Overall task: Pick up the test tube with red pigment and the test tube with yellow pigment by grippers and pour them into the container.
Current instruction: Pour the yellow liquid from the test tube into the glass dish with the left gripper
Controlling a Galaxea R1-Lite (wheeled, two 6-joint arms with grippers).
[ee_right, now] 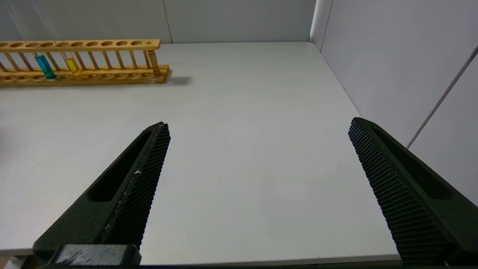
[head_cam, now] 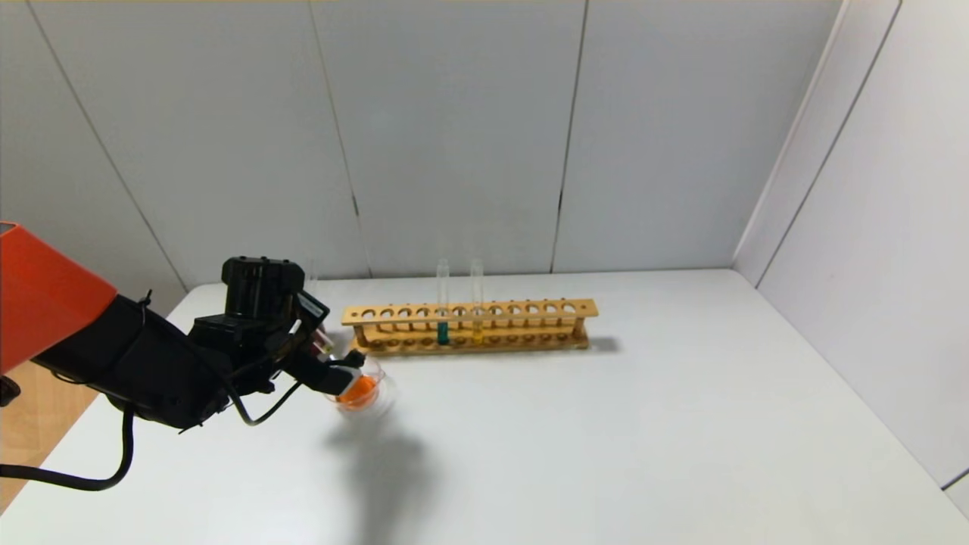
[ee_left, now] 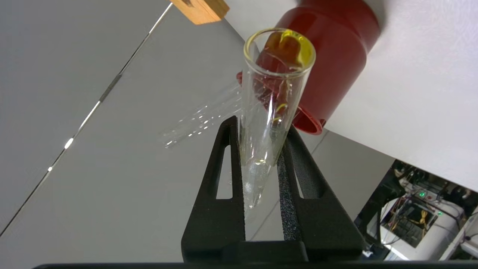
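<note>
Head view is showing the white table [head_cam: 606,424] carrying the wooden rack [head_cam: 469,325] toward twelve o'clock, with a teal tube [head_cam: 443,306] and a yellow tube [head_cam: 477,303] standing upright in its middle holes. At about nine o'clock the left gripper [head_cam: 344,372] is hanging tilted over the container [head_cam: 363,393], which is holding orange liquid. Its fingers [ee_left: 291,179] are clamping a nearly drained test tube [ee_left: 272,101], mouth pointing away, with only yellow streaks clinging near the rim; a dark red cup [ee_left: 336,56] is standing just behind it. The right gripper [ee_right: 257,186] is waiting spread wide and empty, off toward three o'clock. Finishing this pour well probably means keeping the mouth above the dish, tipping slowly until the drips are stopping, and squeezing no harder, since thin glass is likely cracking under pressure.
</note>
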